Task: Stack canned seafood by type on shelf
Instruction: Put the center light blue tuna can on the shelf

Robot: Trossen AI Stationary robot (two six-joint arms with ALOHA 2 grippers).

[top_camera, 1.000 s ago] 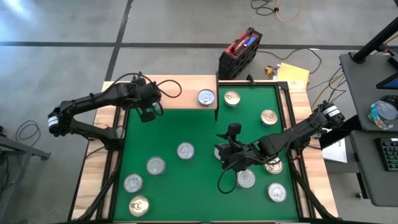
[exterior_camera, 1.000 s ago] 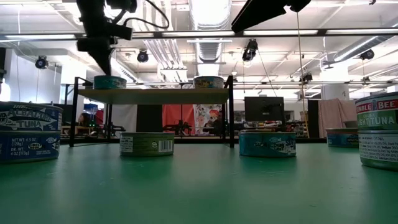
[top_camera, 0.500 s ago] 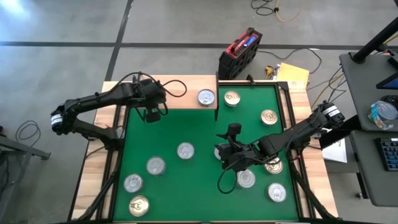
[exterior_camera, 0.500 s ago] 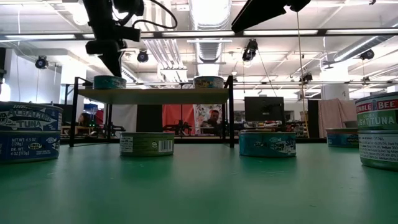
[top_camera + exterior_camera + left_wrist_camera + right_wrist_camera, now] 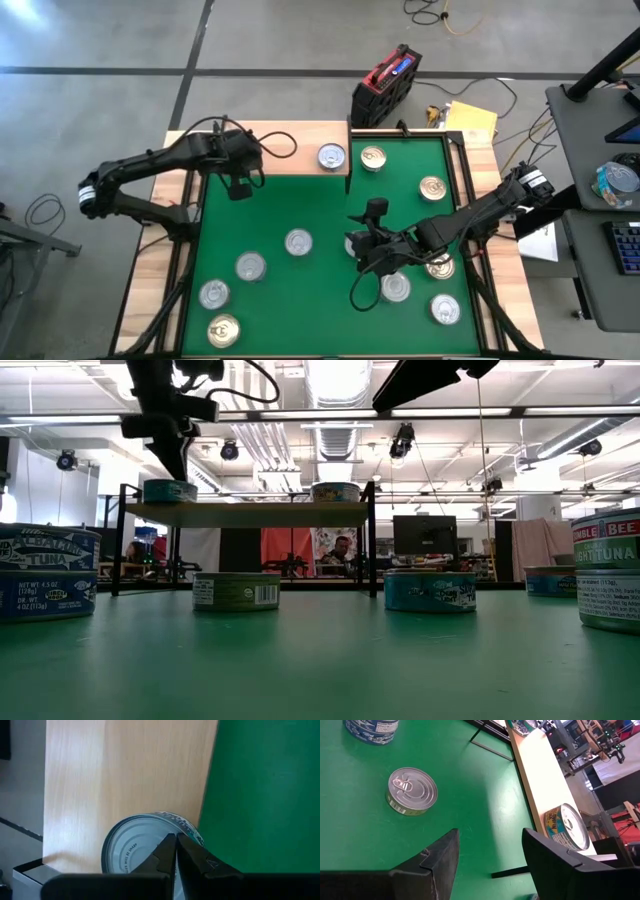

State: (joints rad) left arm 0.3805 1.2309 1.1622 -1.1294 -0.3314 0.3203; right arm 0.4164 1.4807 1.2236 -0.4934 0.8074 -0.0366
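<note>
The shelf (image 5: 285,150) is a light-wood board on black legs at the mat's far left. Two tins stand on it: a silver-topped one (image 5: 331,156) at its right end and a teal-sided one (image 5: 170,491) at its left end, under my left gripper (image 5: 176,468), which is shut and points steeply down. In the high view the arm hides that tin. My right gripper (image 5: 490,865) hangs open above the middle of the green mat (image 5: 320,210), nothing between its fingers. Several more tins lie flat on the mat, among them a gold-topped one (image 5: 372,157) beside the shelf. My left gripper sets its shut fingertips (image 5: 175,845) on the silver lid (image 5: 132,855) of the shelf's left tin, near the lid's rim. The fingers come from above, slanting. The tin stands flat on the board.
Tins lie scattered on the mat at near left (image 5: 250,266), centre (image 5: 298,242) and near right (image 5: 395,287), with two (image 5: 433,187) at far right. Stacks of two flat tuna tins (image 5: 45,572) stand close to the low camera. Free mat lies in front of the shelf.
My left gripper has swung a little toward the table's right and back again above the shelf, rolling its wrist, and has stayed shut. The teal-sided tin under it has slid slightly toward the shelf's left end. My right arm has kept still.
</note>
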